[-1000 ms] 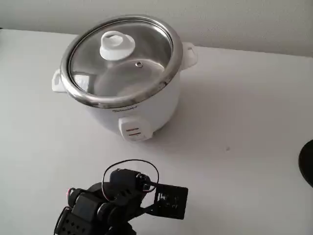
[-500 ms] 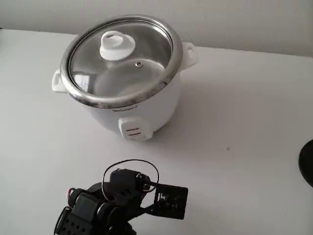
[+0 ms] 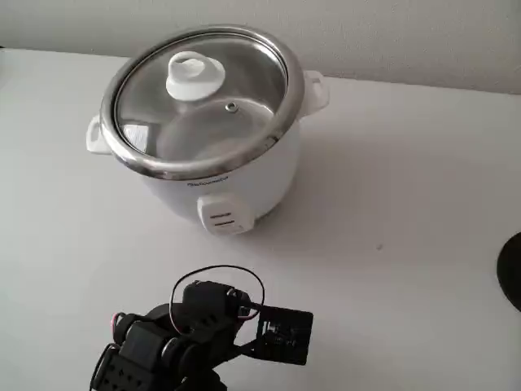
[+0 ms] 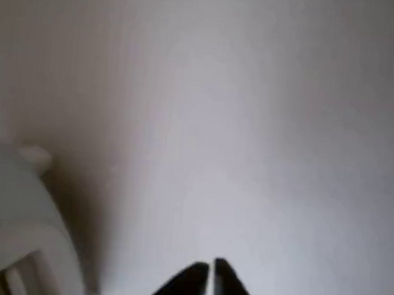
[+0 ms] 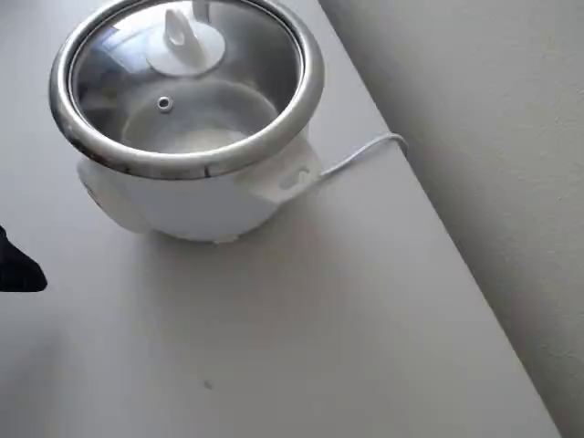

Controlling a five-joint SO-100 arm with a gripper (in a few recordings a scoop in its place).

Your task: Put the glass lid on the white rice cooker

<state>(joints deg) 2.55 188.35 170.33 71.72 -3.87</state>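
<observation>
One arm only, and its gripper (image 4: 209, 281) is clenched on nothing, low over the bare worktop (image 3: 407, 204) near the front edge. The glass lid (image 3: 202, 98) already sits on the white rice cooker (image 3: 236, 175), well apart toward the back edge.

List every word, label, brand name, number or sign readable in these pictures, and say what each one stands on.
None can be read.
Small dark print on the front of the white rice cooker, just under the steel rim: too small and blurred to read.
Two short red marks on the cooker's front switch panel: plain lines, not legible text.
White markings on the black board mounted on the arm: too small to read.
</observation>
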